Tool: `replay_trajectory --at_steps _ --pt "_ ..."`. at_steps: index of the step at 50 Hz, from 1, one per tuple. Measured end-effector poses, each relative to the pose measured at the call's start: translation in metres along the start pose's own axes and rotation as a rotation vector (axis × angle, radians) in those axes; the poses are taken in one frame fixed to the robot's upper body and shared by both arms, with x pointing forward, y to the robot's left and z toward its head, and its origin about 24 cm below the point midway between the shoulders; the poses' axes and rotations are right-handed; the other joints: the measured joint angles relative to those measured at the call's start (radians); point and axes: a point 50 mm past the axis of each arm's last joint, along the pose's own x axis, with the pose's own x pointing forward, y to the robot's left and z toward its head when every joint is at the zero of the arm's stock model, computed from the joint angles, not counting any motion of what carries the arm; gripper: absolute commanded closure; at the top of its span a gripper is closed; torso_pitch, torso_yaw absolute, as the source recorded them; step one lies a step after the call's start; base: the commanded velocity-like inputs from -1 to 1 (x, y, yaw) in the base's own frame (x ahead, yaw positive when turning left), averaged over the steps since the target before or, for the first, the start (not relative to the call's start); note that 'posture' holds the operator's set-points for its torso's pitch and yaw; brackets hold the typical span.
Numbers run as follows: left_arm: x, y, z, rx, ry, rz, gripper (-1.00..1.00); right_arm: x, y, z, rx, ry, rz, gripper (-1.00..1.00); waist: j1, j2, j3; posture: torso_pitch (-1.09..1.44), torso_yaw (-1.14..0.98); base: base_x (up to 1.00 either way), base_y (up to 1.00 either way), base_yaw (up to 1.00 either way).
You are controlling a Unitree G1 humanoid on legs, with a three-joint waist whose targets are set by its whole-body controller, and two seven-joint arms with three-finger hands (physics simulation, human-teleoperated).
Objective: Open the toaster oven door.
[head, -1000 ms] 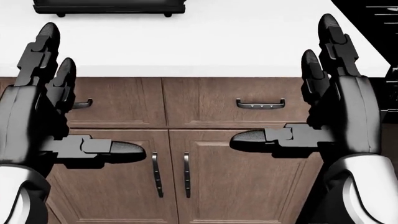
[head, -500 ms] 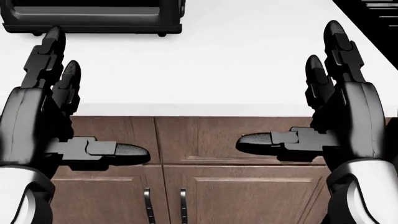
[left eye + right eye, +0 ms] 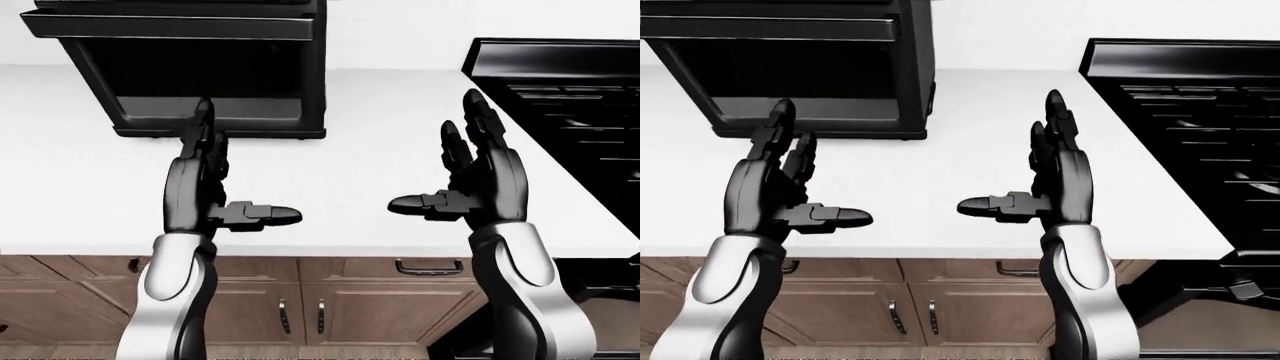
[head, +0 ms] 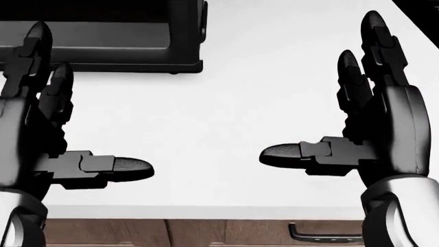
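The black toaster oven (image 3: 200, 82) stands on the white counter (image 3: 380, 157) at the top left of the left-eye view. Its dark glass door looks shut, with a handle bar (image 3: 165, 26) along the top. My left hand (image 3: 235, 176) is open, fingers straight up and thumb pointing right. Its fingertips (image 3: 205, 112) overlap the oven's lower front edge in the picture; I cannot tell if they touch. My right hand (image 3: 435, 157) is open and empty over the counter, to the right of the oven. In the head view only the oven's lower part (image 4: 123, 51) shows.
A black stove (image 3: 570, 105) fills the right side next to the counter. Brown cabinets with dark drawer handles (image 3: 428, 268) run under the counter's near edge.
The camera has moved toward the counter: the oven and counter slid down the head view and the cabinets mostly left it. Both hands stay open; the left one sits further left.
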Motion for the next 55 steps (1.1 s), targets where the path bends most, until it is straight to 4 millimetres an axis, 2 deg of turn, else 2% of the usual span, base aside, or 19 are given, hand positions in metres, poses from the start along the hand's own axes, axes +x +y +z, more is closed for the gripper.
replay_trajectory --at_steps 4,7,10,11,12,14,17,28,35,40,52,55 --pt "0.002 -0.002 -0.006 -0.003 0.053 -0.014 -1.0 0.002 -0.005 -0.012 -0.009 0.064 -0.034 -1.0 -0.005 -0.011 0.026 0.0 0.0 0.02 0.0 0.0" --pt "0.001 -0.001 -0.008 -0.002 0.056 -0.007 -1.0 0.001 -0.002 -0.01 -0.007 0.062 -0.019 -1.0 -0.007 0.021 0.003 0.0 0.0 0.16 0.0 0.0" --pt "-0.001 0.001 0.005 -0.001 -0.021 0.002 -1.0 0.0 0.002 0.003 -0.002 -0.009 -0.002 -1.0 -0.02 0.048 -0.008 0.0 0.0 0.0 0.0 0.0" --pt "-0.004 0.0 0.009 -0.004 -0.061 0.002 -1.0 0.0 0.002 0.006 0.0 -0.03 0.003 -1.0 -0.025 0.064 -0.015 0.0 0.0 0.0 0.0 0.0" --pt "-0.009 0.0 0.012 0.002 -0.106 0.0 -1.0 0.0 0.003 0.007 0.006 -0.041 0.005 -1.0 -0.027 0.066 -0.021 0.0 0.0 0.0 0.0 0.0" --pt "-0.019 -0.001 0.018 -0.015 -0.157 -0.011 -1.0 -0.001 0.002 0.002 0.01 -0.015 0.001 -1.0 -0.018 0.039 -0.009 0.0 0.0 0.0 0.0 0.0" --pt "-0.024 0.003 0.024 -0.011 -0.186 0.005 -1.0 0.001 0.002 -0.006 0.011 0.037 0.0 -1.0 -0.007 0.02 -0.012 0.0 0.0 0.0 0.0 0.0" --pt "-0.024 -0.001 0.024 -0.016 -0.181 -0.027 -1.0 0.002 -0.001 -0.001 0.007 0.009 -0.018 -1.0 -0.006 0.024 -0.054 -0.08 0.0 0.0 0.0 0.0" --pt "-0.024 -0.002 0.016 -0.006 -0.152 -0.049 -1.0 0.003 -0.002 -0.004 0.007 0.019 -0.022 -1.0 -0.004 0.023 -0.094 -0.15 0.0 0.0 0.0 0.0" --pt "-0.022 -0.003 0.017 -0.002 -0.162 -0.055 -1.0 0.002 0.0 -0.004 0.009 0.013 -0.019 -1.0 -0.003 0.021 -0.134 -0.2 0.0 0.0 0.0 0.0" --pt "-0.019 -0.005 0.019 0.007 -0.165 -0.062 -1.0 0.002 -0.001 -0.006 0.008 0.013 -0.023 -1.0 0.002 0.019 -0.26 -0.32 0.0 0.0 0.0 0.0" --pt "-0.018 -0.005 0.022 0.025 -0.178 -0.061 -1.0 0.001 -0.001 -0.004 0.008 0.002 -0.022 -1.0 0.003 0.019 -0.286 -0.33 0.0 0.0 0.0 0.0"
